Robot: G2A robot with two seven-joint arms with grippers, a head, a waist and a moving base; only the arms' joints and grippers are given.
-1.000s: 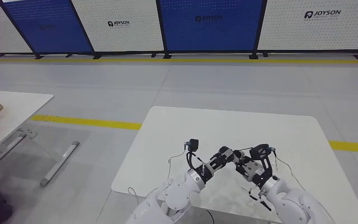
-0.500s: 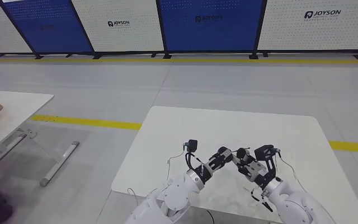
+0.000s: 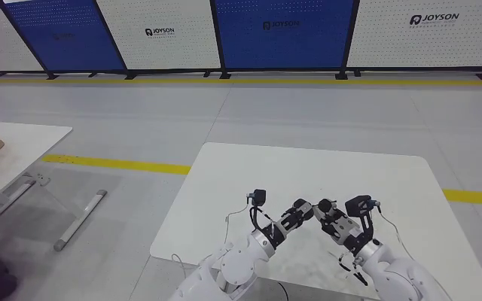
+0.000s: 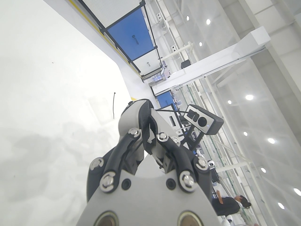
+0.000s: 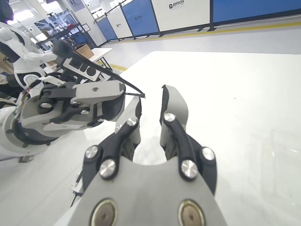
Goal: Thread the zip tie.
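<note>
White table (image 3: 226, 188) with rounded corners, standing on a pale grey floor crossed by a yellow floor line (image 3: 113, 164); blue and white partition panels (image 3: 286, 34) close the far side of the room, and a second white table (image 3: 30, 143) stands off to the left. Both arms meet over the table's near edge, about midway along it, with the wrists low and the fingertips pointing at each other. Left gripper (image 3: 303, 210): jaws closed, pinching a thin black zip tie (image 5: 141, 94). In the right wrist view the tie runs as a long strand up and away from the left gripper's fingers (image 5: 98, 90), while its other part comes forward and folds back into a sharp V whose point faces the right gripper (image 3: 325, 208). Right gripper: jaws open, with a clear gap between the two fingers (image 5: 172, 104) and nothing held. The point of the V lies just beside the tip of the right gripper's nearer finger and just in the mouth of the gap; contact between them cannot be told. The zip tie is carried in the air above the table near its near edge, between the two grippers. In the left wrist view a thin black strand shows just beside the closed fingertips, against the white table top.
</note>
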